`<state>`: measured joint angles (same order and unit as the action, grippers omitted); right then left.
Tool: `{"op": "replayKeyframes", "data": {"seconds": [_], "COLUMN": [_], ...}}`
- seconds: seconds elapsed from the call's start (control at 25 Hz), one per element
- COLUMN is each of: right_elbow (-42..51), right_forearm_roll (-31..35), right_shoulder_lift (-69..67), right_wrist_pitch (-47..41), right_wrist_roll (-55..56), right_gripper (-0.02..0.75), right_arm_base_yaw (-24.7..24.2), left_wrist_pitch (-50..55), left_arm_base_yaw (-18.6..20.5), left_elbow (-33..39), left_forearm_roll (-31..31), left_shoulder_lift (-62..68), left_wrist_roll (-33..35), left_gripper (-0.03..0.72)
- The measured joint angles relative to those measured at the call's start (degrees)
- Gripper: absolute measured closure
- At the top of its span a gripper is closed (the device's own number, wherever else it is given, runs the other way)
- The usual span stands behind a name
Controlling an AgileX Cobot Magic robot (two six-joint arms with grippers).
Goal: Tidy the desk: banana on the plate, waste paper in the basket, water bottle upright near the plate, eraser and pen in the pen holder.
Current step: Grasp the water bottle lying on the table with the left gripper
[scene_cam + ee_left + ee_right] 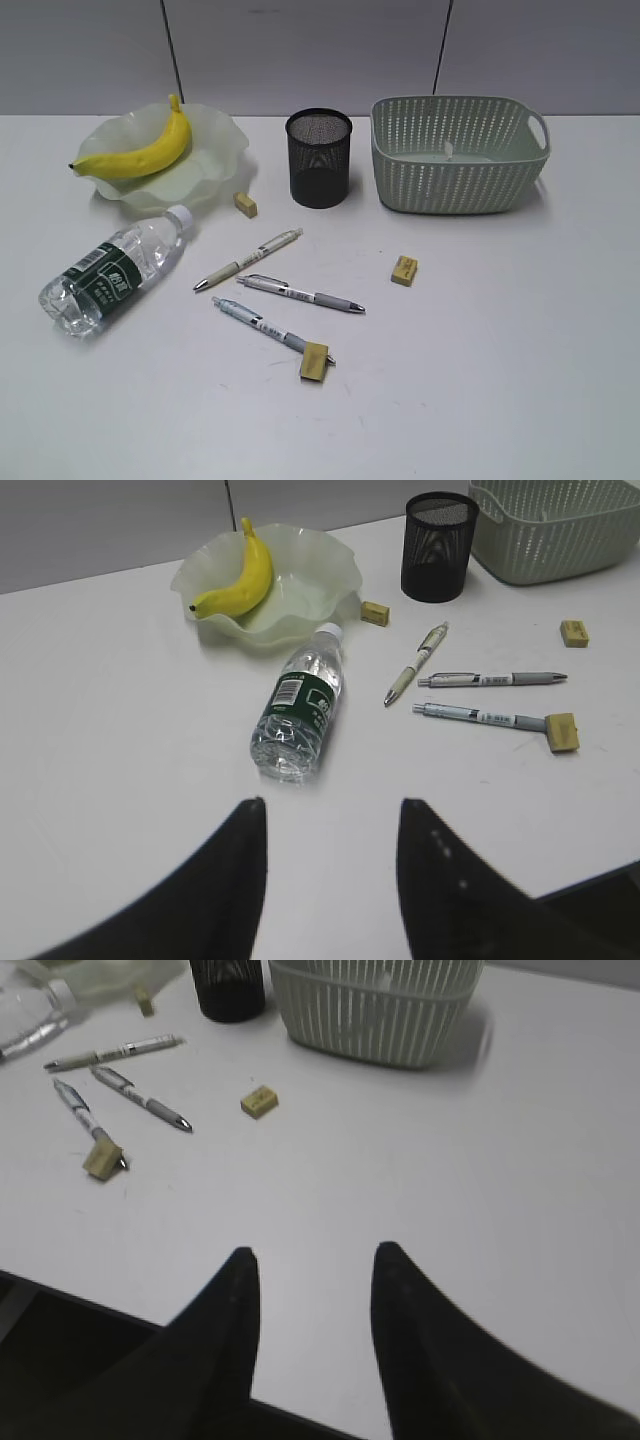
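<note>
While both arms' fingers (330,880) (310,1330) stand half open, the water bottle (112,275) lies flat, its green label's white print unreadable.

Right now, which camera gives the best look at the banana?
The exterior view: the banana lies whole and sharp in the plate. The left wrist view also shows it whole but smaller and farther off. The right wrist view does not show it.

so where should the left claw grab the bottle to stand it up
Take the bottle across its labelled middle, coming from above with the open left claw. It lies on its side on the desk, cap toward the plate; the round body gives two opposite sides.
</note>
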<state>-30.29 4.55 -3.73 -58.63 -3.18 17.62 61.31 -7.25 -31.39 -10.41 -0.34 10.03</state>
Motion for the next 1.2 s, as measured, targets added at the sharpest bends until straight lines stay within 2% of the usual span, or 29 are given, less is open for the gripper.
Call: {"op": "replayKeyframes", "data": {"seconds": [0.28, 0.44, 0.64, 0.84, 0.92, 1.04, 1.2], "right_elbow": [1.2, 1.2, 1.2, 1.2, 1.2, 1.2, 1.2], "right_forearm_roll": [2.3, 2.7, 2.9, 2.9, 2.9, 2.9, 2.9], "right_shoulder_lift": [4.2, 4.2, 4.2, 4.2, 4.2, 4.2, 4.2], "right_wrist_pitch": [-0.5, -0.5, -0.6, -0.6, -0.6, -0.7, -0.7], "right_wrist_roll": [-1.0, -1.1, -1.1, -1.2, -1.1, -1.1, -1.1], "right_gripper": [0.461, 0.47, 0.471, 0.471, 0.471, 0.471, 0.471], "right_arm_base_yaw": [0.1, 0.1, 0.1, 0.1, 0.1, 0.1, 0.1], "left_wrist_pitch": [-1.1, -4.8, -15.7, -26.2, -30.8, -35.5, -38.9], "left_arm_base_yaw": [0.0, 0.0, 0.0, 0.0, -0.1, -1.4, -4.5], "left_elbow": [-0.4, -2.0, -2.3, -2.3, -2.3, -3.2, -8.4], "left_forearm_roll": [-1.2, -3.0, -3.4, -3.7, -3.7, -3.7, -3.6], "left_shoulder_lift": [1.2, 7.8, 23.7, 42.7, 52.0, 61.3, 74.4], "left_wrist_roll": [0.0, 0.0, 0.3, 5.7, 7.1, 7.7, 7.9], "left_gripper": [0.366, 0.365, 0.346, 0.334, 0.303, 0.202, 0.135]}}
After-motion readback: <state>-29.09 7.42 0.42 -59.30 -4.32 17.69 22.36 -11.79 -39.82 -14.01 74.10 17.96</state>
